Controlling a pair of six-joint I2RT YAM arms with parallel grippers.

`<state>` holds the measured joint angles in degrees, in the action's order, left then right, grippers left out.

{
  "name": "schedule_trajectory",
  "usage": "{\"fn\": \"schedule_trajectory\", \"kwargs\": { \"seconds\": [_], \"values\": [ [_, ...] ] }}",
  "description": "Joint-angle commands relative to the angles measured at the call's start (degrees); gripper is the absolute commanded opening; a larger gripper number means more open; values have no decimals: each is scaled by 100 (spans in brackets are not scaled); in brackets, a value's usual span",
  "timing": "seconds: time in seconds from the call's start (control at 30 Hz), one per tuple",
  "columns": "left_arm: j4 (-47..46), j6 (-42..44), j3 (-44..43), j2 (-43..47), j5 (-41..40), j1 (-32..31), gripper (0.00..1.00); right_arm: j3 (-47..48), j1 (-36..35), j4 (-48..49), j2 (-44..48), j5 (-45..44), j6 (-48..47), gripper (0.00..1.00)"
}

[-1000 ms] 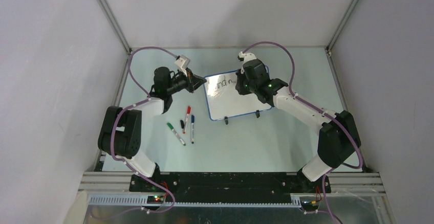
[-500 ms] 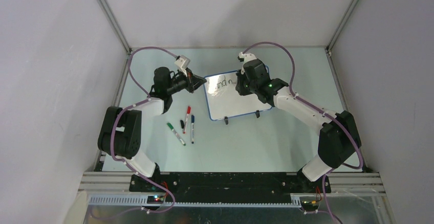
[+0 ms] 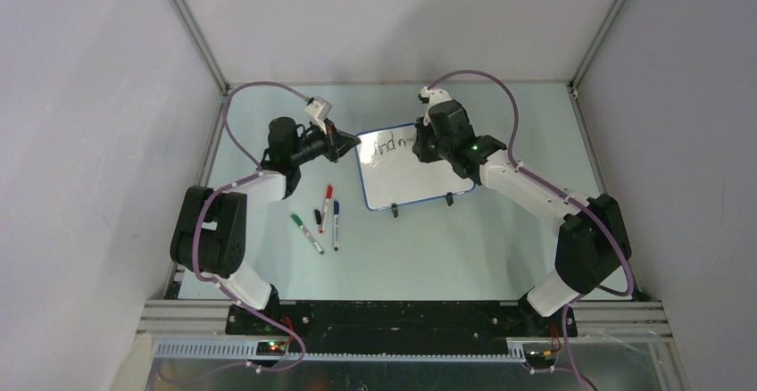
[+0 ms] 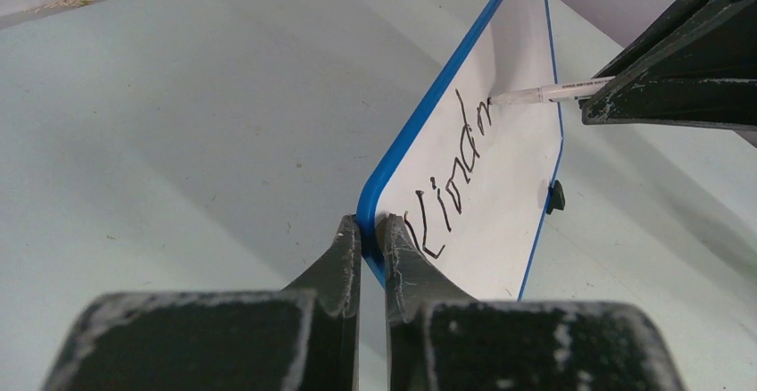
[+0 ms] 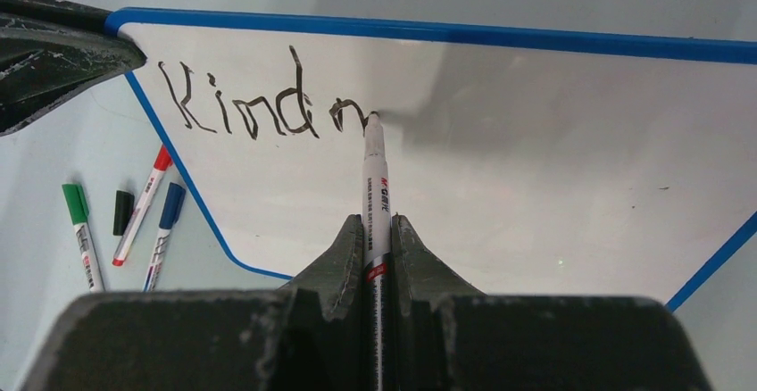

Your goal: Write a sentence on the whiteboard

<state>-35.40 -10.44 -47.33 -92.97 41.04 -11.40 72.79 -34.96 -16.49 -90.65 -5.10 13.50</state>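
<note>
- Pale green tabletop [image 3: 464, 248] inside a grey-walled enclosure, top view; both arm bases sit at the near edge.
- Whiteboard [image 3: 412, 186]: white w/ thin blue rim and rounded corners. It stands tilted on small black feet at centre-rear of the table, btwn the two grippers.
- L gripper [image 4: 369, 227]: fingers clamped on the board's upper-left corner, one finger on each side of the blue rim, just beside the "K".
- R gripper [image 5: 377, 228]: fingers pinched tight on a marker [image 5: 374, 172] w/ white barrel and printed label. The barrel runs straight out btwn the fingertips toward the board.
- Marker tip touches the board face at the end of the last stroke.
- Sentence [image 5: 259, 105]: reads "Kindn" at this moment, in thin black strokes. It forms one line along the top-left of the board, starting next to the L gripper's fingers.
- Loose pens lie on the table left of the board, near its lower-left corner: green marker [image 3: 306, 233], red marker [image 3: 326, 207] and blue marker [image 3: 336, 225]. All are capped and at different angles.
- Small black cap [image 3: 317, 216] lies btwn the green and red markers, apart from the board.
</note>
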Motion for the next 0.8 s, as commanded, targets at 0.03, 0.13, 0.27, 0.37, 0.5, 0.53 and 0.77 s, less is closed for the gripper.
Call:
{"fn": "schedule_trajectory", "kwargs": {
  "seconds": [0.03,0.13,0.27,0.37,0.5,0.53,0.77],
  "values": [
    [331,411,130,39,-199,-70,0,166,144,244,147,-118,-20,0],
    [327,411,132,38,-199,-67,0,167,163,251,124,-111,-10,0],
    [338,411,120,27,-195,-70,0,170,184,267,105,-108,-3,0],
    [340,416,129,36,-190,-68,0,165,195,247,80,-77,11,0],
    [340,420,129,40,-193,-73,0,171,203,230,90,-47,28,0],
    [336,420,128,42,-193,-66,0,173,203,223,91,-50,25,0],
    [339,417,135,34,-199,-71,0,165,258,57,92,-222,80,0]
  ]
}}
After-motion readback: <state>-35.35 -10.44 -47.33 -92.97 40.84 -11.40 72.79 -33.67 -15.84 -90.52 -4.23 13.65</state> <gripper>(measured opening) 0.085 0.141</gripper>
